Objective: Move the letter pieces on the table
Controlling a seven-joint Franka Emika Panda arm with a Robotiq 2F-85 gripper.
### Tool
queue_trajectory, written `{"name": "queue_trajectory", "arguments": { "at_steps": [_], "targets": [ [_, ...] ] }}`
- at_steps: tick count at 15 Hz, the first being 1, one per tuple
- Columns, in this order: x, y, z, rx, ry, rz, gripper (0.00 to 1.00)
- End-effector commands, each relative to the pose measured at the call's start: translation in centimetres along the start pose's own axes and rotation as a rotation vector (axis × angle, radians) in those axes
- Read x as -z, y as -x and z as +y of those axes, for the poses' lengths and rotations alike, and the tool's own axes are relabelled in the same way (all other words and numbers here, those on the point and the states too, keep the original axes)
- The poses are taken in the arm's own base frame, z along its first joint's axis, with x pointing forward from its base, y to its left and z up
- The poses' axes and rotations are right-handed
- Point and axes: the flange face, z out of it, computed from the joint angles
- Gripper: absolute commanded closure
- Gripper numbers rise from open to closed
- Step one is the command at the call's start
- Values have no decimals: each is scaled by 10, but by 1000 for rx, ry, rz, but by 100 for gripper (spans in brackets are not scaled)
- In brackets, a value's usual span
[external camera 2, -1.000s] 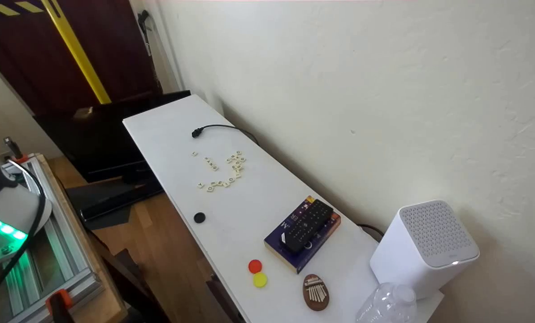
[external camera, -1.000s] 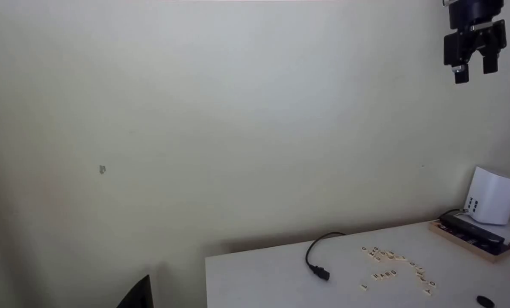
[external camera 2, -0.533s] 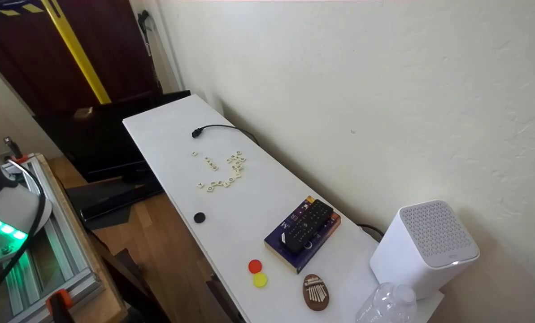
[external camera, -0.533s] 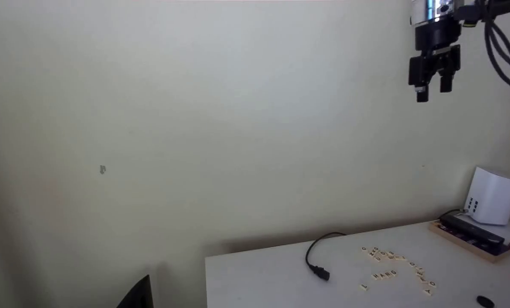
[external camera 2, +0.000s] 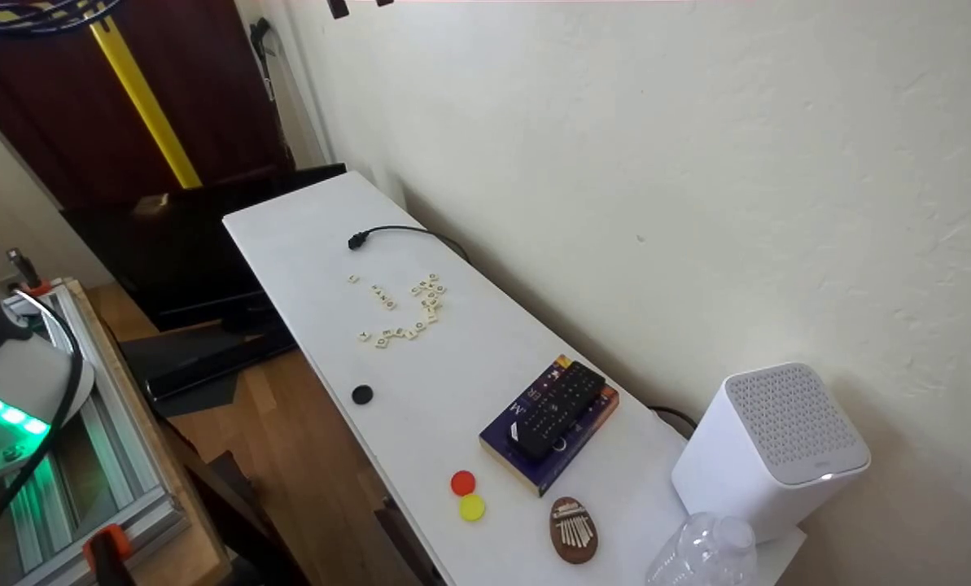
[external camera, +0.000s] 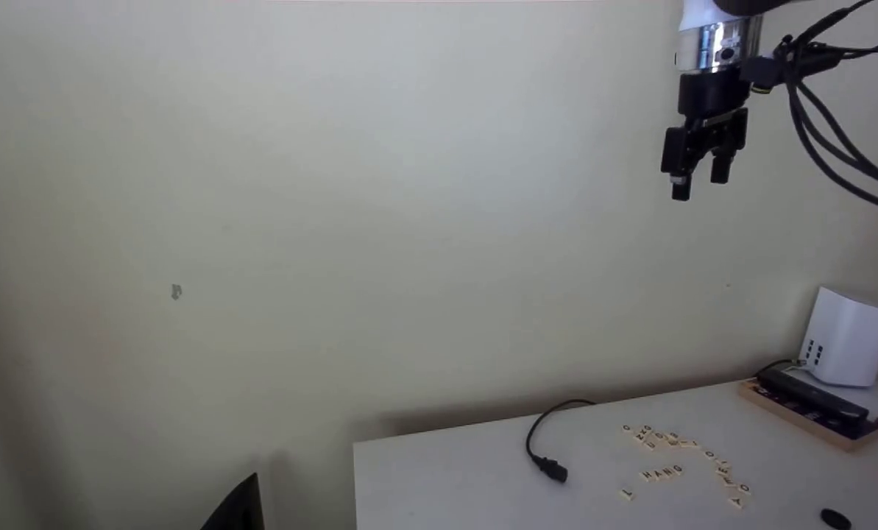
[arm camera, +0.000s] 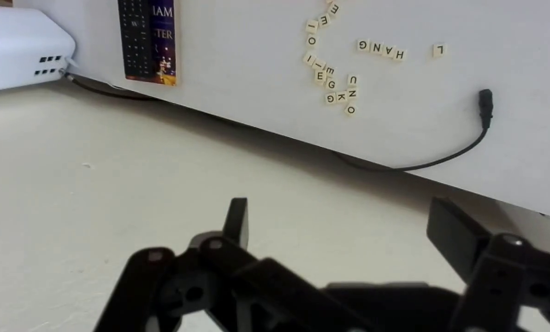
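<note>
The letter pieces are small cream tiles lying flat on the white table (external camera 2: pixel 306 244). A row reading HANG (arm camera: pixel 376 47) lies in the wrist view, with a lone L tile (arm camera: pixel 439 50) beside it. Several more tiles form a curved line (arm camera: pixel 312 41) ending in a cluster with U, N, K and O (arm camera: pixel 351 110). In an exterior view the row (external camera: pixel 658 475), the L tile (external camera: pixel 626 494) and the curve (external camera: pixel 724 472) also show. My gripper (external camera: pixel 700 188) is open and empty, high above the table. In the wrist view its spread fingers (arm camera: pixel 338 219) frame only the wall.
A black cable with a plug (arm camera: pixel 485 103) lies near the wall edge. A book (external camera 2: pixel 501 443) with a black remote (external camera 2: pixel 557 409) on it, a white router (external camera 2: pixel 745 456), a bottle (external camera 2: pixel 705 553), a thumb piano (external camera 2: pixel 573 531), and black (external camera 2: pixel 362 395), red (external camera 2: pixel 463 483) and yellow discs (external camera 2: pixel 472 508) share the table.
In an exterior view, my open gripper has moved left and down. Its fingertips now show at the top edge of an exterior view. The tiles have not moved.
</note>
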Motion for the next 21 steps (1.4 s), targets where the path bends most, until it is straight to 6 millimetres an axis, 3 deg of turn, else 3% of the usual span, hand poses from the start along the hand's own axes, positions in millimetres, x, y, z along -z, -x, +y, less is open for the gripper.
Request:
{"name": "queue_trajectory", "arguments": {
  "at_steps": [1,4,10,16,21],
  "targets": [
    [0,0,1,-1,0,0,0],
    [-2,-8,1,-43,-7,7,0],
    [-52,-18,-31,-141,-159,-79,0],
    [-94,-18,-82,-175,-251,-164,0],
    [-136,3,-121,-227,-259,-255,0]
  ]
}}
